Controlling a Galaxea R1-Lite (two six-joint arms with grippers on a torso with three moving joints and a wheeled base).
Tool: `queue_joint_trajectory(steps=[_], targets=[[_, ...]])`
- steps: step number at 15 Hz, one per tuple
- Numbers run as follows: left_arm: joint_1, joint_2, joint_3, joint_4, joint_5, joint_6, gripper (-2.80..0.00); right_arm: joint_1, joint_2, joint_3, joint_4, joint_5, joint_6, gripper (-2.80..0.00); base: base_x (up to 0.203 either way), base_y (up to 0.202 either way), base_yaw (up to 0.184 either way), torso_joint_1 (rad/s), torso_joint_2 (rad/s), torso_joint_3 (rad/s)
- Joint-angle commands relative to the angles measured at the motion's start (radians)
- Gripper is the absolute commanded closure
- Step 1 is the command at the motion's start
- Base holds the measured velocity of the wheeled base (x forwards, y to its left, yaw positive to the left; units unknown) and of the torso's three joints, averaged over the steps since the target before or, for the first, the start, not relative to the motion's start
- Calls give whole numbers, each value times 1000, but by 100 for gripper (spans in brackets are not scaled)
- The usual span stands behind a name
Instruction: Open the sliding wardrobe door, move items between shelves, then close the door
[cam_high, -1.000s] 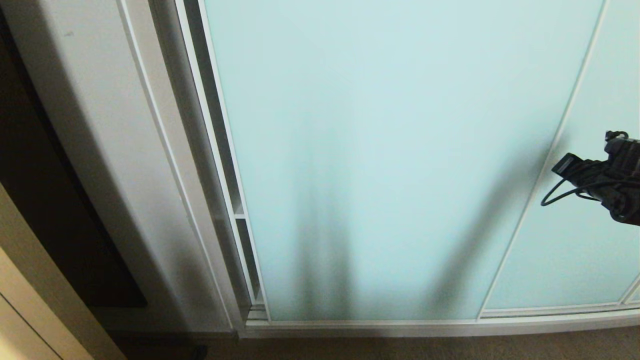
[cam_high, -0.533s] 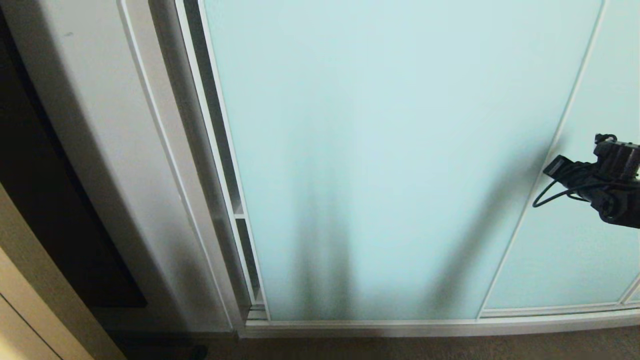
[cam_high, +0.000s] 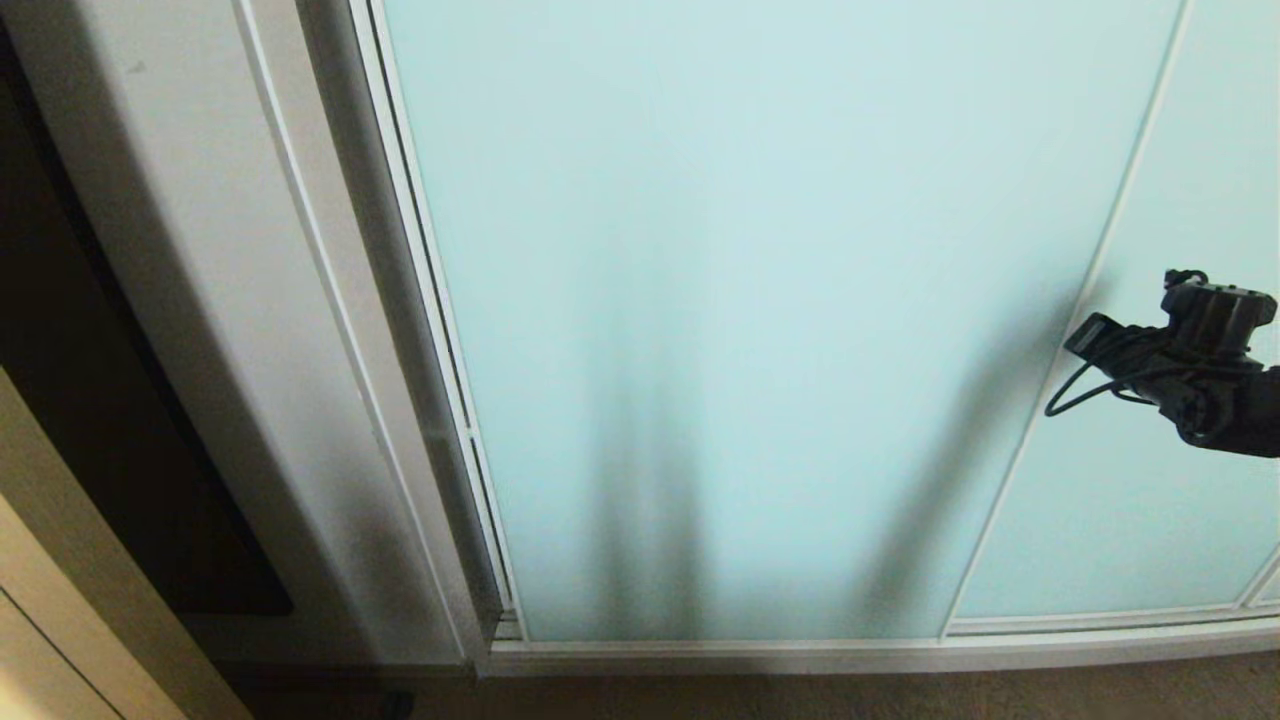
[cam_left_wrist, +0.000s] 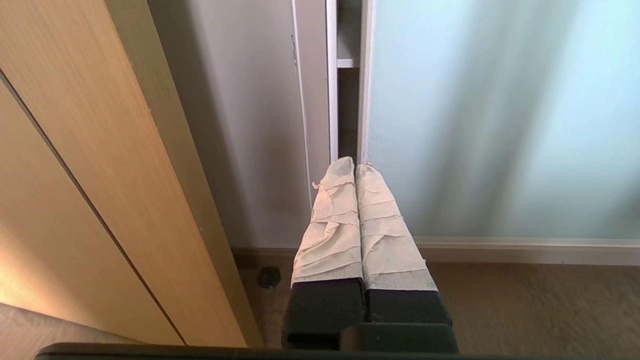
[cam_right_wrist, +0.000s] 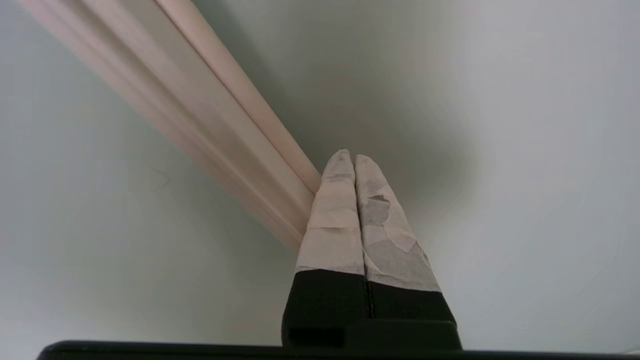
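The sliding wardrobe door (cam_high: 760, 300), pale aqua frosted glass in a slim silver-white frame, fills the head view. Only a thin dark slit is left between its left edge and the wardrobe's side. My right arm (cam_high: 1200, 390) reaches in from the right at the door's right stile (cam_high: 1050, 400). In the right wrist view my right gripper (cam_right_wrist: 355, 157) is shut and empty, its taped tips right beside that stile (cam_right_wrist: 225, 125). My left gripper (cam_left_wrist: 355, 165) is shut and empty, low by the floor, facing the slit, where one shelf edge (cam_left_wrist: 347, 63) shows. The items are hidden.
A white-grey side wall panel (cam_high: 230, 300) stands left of the door, with a dark gap (cam_high: 100, 450) and a wood panel (cam_left_wrist: 75, 175) beyond. The ridged floor track (cam_high: 800, 655) runs below. A second glass panel (cam_high: 1180, 200) is at the right. A small round stop (cam_left_wrist: 269, 276) sits on the floor.
The door has slid left and the slit at its left edge has narrowed. My right arm has moved left along with the door's right stile.
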Motion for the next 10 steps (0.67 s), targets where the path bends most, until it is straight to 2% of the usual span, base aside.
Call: queue_joint_trajectory(steps=[1, 4, 10], targets=[[0, 2, 0, 0, 0, 1, 0, 10, -25, 30, -7, -2, 1, 0, 0, 0, 0, 0, 0, 0], [0, 2, 0, 0, 0, 1, 0, 31, -63, 84, -8, -3, 1, 0, 0, 0, 0, 0, 0, 0], [0, 2, 0, 0, 1, 1, 0, 33, -66, 86, -10, -5, 1, 0, 0, 0, 0, 0, 0, 0]])
